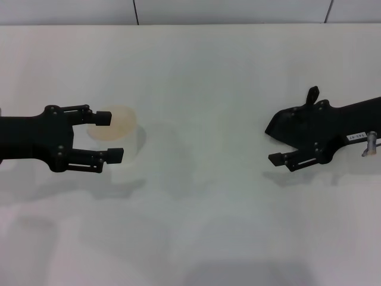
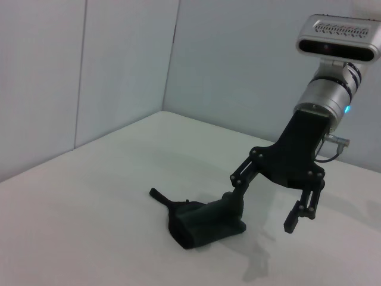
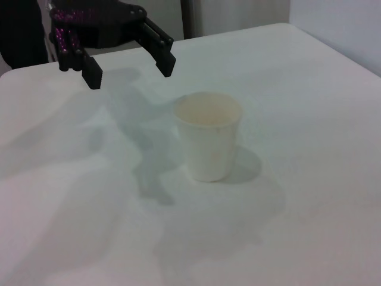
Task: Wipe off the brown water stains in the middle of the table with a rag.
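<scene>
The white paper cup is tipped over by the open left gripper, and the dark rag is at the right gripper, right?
No: the white paper cup stands upright by the open left gripper; the right wrist view shows it.

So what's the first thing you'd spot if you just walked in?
Two black robot hands over a white table. The left hand is open beside a white cup with a tan inside on the left side. The right hand on the right side is open too, one finger touching a dark rag on the table.
</scene>
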Robot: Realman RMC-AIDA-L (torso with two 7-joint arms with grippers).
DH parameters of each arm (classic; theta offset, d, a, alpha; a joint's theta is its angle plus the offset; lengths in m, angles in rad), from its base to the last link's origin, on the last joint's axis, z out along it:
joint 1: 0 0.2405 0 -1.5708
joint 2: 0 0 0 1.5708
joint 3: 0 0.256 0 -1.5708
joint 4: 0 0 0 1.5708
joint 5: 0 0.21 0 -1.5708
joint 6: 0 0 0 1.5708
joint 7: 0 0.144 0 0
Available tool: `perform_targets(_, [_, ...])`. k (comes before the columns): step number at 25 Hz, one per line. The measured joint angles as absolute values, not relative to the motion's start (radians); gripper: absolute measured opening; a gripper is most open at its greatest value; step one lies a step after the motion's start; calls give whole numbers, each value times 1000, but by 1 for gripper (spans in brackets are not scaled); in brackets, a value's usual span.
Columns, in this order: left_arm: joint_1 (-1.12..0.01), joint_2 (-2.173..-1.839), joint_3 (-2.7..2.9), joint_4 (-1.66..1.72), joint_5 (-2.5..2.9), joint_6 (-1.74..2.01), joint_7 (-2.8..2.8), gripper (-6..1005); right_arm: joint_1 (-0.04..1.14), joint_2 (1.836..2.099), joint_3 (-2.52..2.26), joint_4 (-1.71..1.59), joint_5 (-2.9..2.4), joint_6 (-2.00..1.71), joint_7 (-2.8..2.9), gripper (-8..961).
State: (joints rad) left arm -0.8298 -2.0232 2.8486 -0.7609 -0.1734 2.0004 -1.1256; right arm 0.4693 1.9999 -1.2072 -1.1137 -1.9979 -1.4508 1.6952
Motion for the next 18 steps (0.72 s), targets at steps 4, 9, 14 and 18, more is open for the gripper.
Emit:
perform_targets(4, [-830, -2023, 2849, -761, -173, 2000, -1123, 890, 469, 1996, -1207, -1114, -1999, -1448, 1701, 829])
perform_targets(9, [-830, -2024, 2849, -761, -173, 2000, -1120, 890, 465, 1995, -1204, -1114, -2001, -1447, 1703, 829])
perform_targets(14, [-830, -2025, 2849, -761, -173, 2000, -1119, 890, 460, 1996, -1186, -1115, -2014, -1450, 1703, 829])
perform_targets(18, [-829, -2025, 2849, -761, -173, 2000, -1119, 890, 458, 1997, -1183, -1115, -2014, -1455, 1703, 829])
